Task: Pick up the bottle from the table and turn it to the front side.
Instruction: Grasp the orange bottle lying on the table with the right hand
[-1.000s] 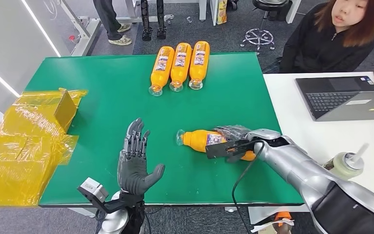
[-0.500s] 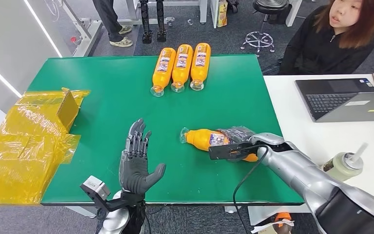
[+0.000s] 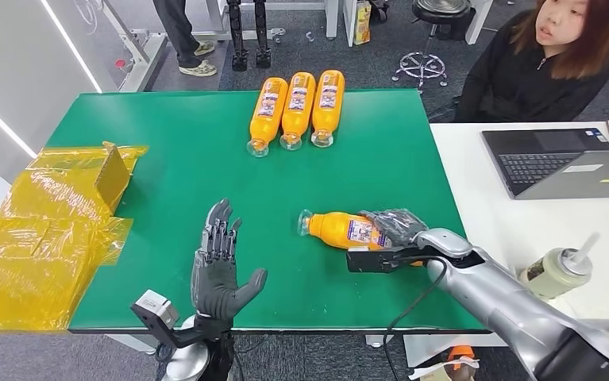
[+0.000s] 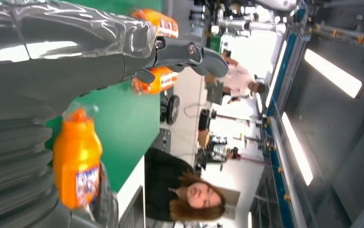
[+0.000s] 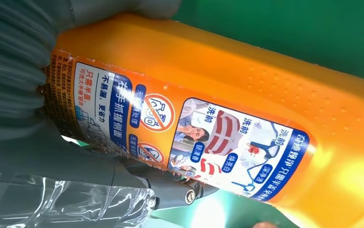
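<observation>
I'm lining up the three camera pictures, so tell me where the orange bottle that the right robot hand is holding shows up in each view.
Head view: the bottle lies on its side right of centre on the green table, the right robot hand gripping its base end.
Left wrist view: the bottle is at lower left, beyond the left robot hand.
Right wrist view: the bottle fills the frame, label toward the camera.
Shared landmark: the green table.

Four orange bottles: one (image 3: pixel 341 229) in the right robot hand (image 3: pixel 392 230), three (image 3: pixel 297 111) lying well beyond it. One laptop (image 3: pixel 559 159), one yellow-wrapped box (image 3: pixel 47 238).
</observation>
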